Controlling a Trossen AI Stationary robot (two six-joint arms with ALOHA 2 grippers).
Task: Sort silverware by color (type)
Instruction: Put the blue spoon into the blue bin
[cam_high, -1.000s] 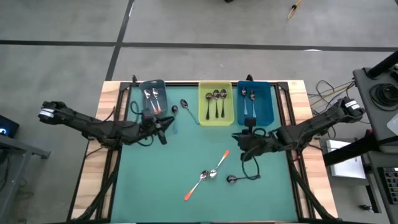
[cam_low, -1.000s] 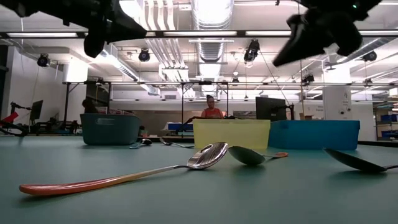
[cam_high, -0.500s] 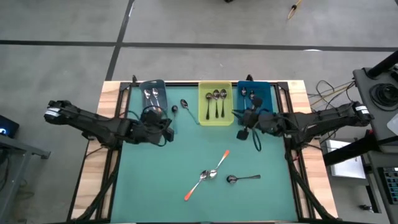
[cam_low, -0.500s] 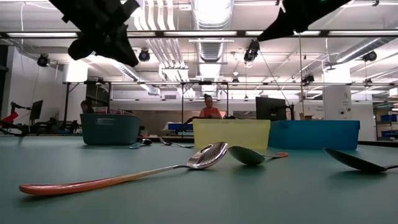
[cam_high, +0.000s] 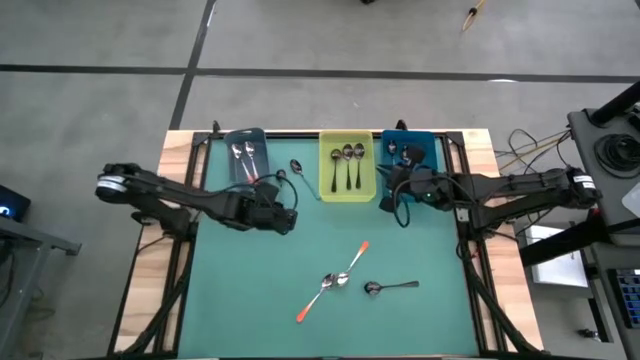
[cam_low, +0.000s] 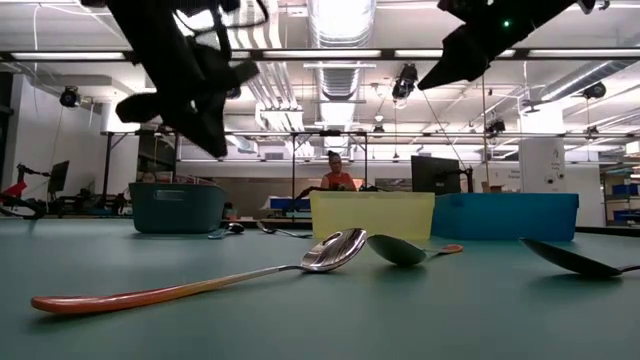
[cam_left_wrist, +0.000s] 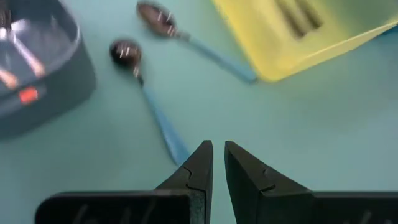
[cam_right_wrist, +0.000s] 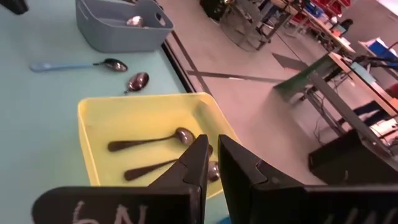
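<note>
Your left gripper (cam_left_wrist: 217, 163) hangs nearly closed, empty, near two blue-handled spoons (cam_left_wrist: 149, 99). The right wrist view shows the right gripper (cam_right_wrist: 212, 155), narrow too, over the yellow bin (cam_right_wrist: 93, 130) with dark spoons (cam_right_wrist: 149, 140).

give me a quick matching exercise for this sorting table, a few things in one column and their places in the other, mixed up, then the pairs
Things:
1. yellow bin
2. blue bin
3. grey bin
4. orange-handled spoons

Places:
A. leftmost of the three bins
B. loose on the mat, nearer the front
C. middle bin, holding three dark-handled spoons
D. rightmost bin, by the right gripper

Pairs: 1-C, 2-D, 3-A, 4-B
</note>
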